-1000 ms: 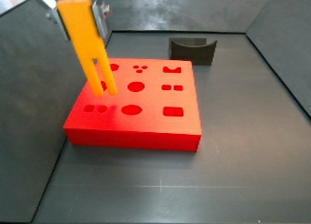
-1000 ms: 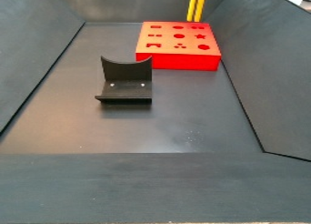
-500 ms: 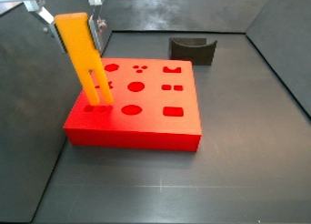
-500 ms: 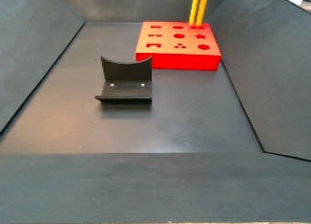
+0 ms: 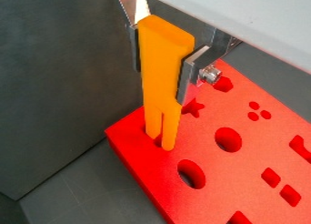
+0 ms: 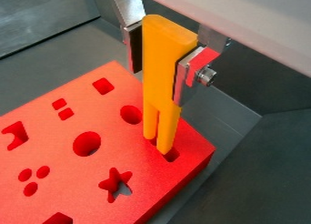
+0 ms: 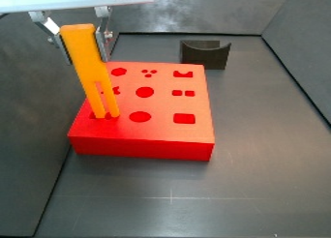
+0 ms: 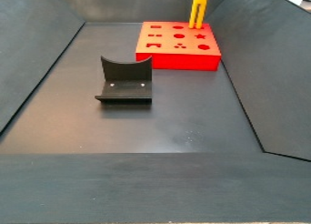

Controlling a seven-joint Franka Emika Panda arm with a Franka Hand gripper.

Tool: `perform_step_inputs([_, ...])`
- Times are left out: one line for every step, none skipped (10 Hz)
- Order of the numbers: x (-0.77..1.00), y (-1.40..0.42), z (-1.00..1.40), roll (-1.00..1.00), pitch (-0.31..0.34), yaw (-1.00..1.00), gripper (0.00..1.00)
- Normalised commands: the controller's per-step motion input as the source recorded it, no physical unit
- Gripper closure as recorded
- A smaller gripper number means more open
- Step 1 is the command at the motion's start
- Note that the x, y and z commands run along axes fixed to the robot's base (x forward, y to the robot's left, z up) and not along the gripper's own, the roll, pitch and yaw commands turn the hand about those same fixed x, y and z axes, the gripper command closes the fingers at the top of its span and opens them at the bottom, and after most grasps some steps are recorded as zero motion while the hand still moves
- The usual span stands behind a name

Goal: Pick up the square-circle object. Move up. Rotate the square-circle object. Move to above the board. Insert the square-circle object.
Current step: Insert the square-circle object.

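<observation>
The square-circle object (image 7: 91,73) is seen held upright by the gripper (image 5: 165,53), whose silver fingers (image 5: 192,68) are clamped on the peg's upper part, above a corner of the board (image 7: 155,133). In both wrist views the peg's two prongs are pointed straight down at the paired square and round holes by the board's edge, and their tips appear to have been brought to just above the mouths of those holes. The vertical hold is judged to serve the insertion, each prong being lined up with its own opening so the peg can be pressed down without jamming. The grip is kept high on the peg, presumably so the fingers stay clear of the board's top as the peg sinks.

In a side view the peg (image 8: 197,6) is shown at the far side of the board (image 8: 170,56), with the dark grey holder (image 8: 124,79) left well apart on the floor, nearer the camera. The insertion is judged about to begin.
</observation>
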Motion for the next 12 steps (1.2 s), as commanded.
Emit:
perform_step_inputs([-0.1, 0.0, -0.19, 0.0, 0.0, -0.18, 1.0])
perform_step_inputs([-0.18, 0.0, -0.2, -0.03, 0.0, -0.19, 1.0])
perform_step_inputs([-0.2, 0.0, -0.22, -0.08, -0.009, -0.17, 1.0])
perform_step_inputs([-0.23, 0.0, -0.27, -0.1, -0.023, -0.16, 1.0])
perform_step_inputs([-0.21, 0.01, -0.29, -0.08, -0.01, -0.16, 1.0])
perform_step_inputs([-0.22, 0.02, -0.36, -0.09, 0.0, -0.18, 1.0])
perform_step_inputs([-0.08, 0.05, -0.53, -0.2, 0.227, -0.27, 1.0])
perform_step_inputs([0.04, 0.0, -0.52, -0.19, 0.22, -0.21, 1.0])
perform_step_inputs([0.15, 0.06, -0.62, -0.21, 0.1, -0.11, 1.0])
perform_step_inputs([0.11, 0.02, -0.5, -0.12, 0.0, -0.06, 1.0])
perform_step_inputs([0.05, 0.03, -0.44, -0.11, -0.01, -0.03, 1.0])
perform_step_inputs([-0.1, 0.05, -0.35, -0.13, -0.181, 0.0, 1.0])
